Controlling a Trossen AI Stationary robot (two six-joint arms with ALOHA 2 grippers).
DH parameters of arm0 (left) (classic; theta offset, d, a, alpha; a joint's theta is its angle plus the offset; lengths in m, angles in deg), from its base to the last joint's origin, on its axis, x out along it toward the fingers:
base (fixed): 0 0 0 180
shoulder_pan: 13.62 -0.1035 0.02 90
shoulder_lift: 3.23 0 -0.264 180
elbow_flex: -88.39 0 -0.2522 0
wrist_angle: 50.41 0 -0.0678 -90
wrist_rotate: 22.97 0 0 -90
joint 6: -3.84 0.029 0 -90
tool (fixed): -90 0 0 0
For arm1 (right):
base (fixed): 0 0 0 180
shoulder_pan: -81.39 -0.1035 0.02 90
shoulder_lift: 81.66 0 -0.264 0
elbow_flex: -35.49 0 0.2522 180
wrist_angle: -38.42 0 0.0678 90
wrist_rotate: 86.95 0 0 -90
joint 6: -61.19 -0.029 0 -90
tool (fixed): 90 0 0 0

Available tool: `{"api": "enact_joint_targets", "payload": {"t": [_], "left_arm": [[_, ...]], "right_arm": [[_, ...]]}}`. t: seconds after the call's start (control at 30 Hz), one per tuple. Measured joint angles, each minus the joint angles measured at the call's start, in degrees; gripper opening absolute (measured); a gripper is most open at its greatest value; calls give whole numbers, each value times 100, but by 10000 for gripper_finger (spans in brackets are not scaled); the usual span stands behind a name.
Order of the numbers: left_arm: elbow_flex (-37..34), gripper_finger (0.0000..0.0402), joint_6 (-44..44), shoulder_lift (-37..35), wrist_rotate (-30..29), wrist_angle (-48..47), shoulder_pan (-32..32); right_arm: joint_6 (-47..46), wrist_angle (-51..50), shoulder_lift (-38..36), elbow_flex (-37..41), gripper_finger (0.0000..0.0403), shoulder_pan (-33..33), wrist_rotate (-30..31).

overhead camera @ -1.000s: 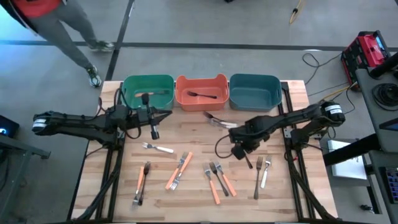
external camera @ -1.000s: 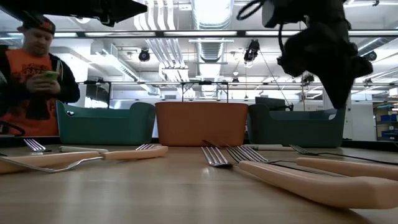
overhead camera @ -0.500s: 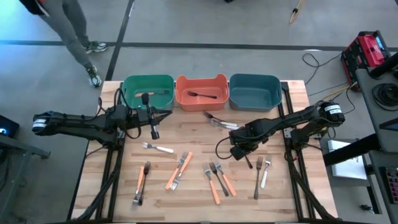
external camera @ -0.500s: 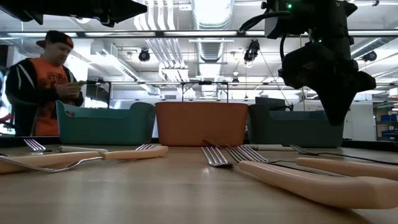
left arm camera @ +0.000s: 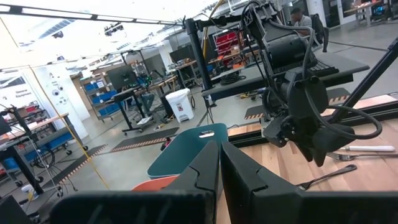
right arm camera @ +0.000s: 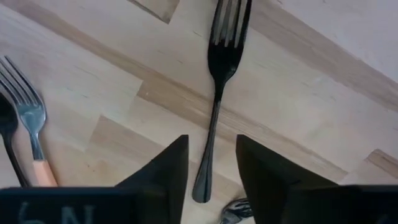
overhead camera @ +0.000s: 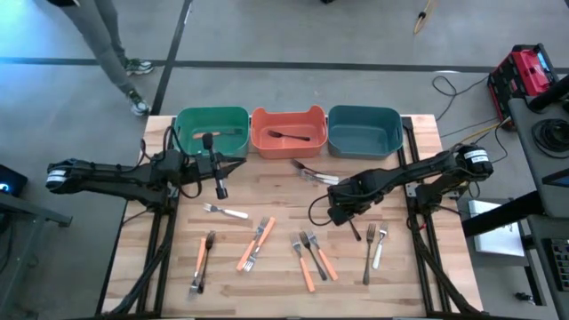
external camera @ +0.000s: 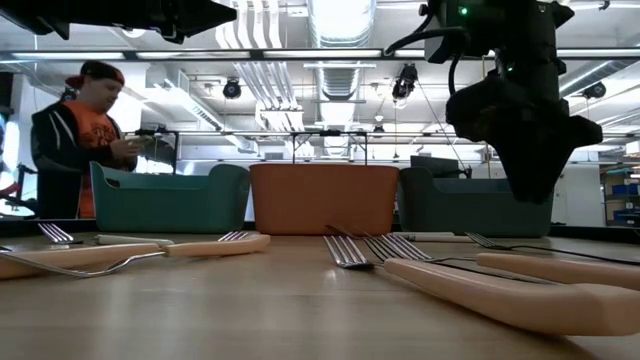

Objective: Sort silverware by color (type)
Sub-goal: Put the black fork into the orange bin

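My right gripper (right arm camera: pixel 211 144) points down, open, a little above the table. A black fork (right arm camera: pixel 217 93) lies flat on the wood below it, and its thin handle runs between the two fingers without touching them. In the high view this gripper (overhead camera: pixel 342 216) hovers right of the table's middle, in front of the teal bin (overhead camera: pixel 364 131). My left gripper (overhead camera: pixel 238 165) is shut on nothing and held level above the table in front of the green bin (overhead camera: pixel 212 131). Orange-handled forks (overhead camera: pixel 257 242), white-handled forks (overhead camera: pixel 225 212) and silver forks (overhead camera: pixel 374 248) lie scattered across the near half of the table.
Three bins stand in a row at the far edge; the orange bin (overhead camera: pixel 288 120) in the middle holds a black fork (overhead camera: pixel 289 136). More dark forks (overhead camera: pixel 311 171) lie in front of it. A person (external camera: pixel 85 140) stands beyond the table's far left corner.
My right gripper has opened above the black fork and has stayed over the same spot. The forks have not moved. The person behind the table has shifted.
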Motion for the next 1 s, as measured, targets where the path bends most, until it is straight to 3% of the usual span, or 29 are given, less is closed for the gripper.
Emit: {"api": "enact_joint_targets", "payload": {"t": [0.3, 0.63, 0.8, 1.0], "left_arm": [[0, 0, 0, 0, 0, -2, 0], [0, 0, -2, 0, 0, -8, 0], [0, 0, -2, 0, 0, -7, 0], [2, 0, -2, 0, -1, -2, 0]], "right_arm": [[57, 388, 148, 182, 159, 0, 15], [459, 615, 1205, 162, 155, 0, 25], [600, 755, 1564, 166, 117, -4, -6], [651, 823, 1617, 170, 40, -3, 9]]}}
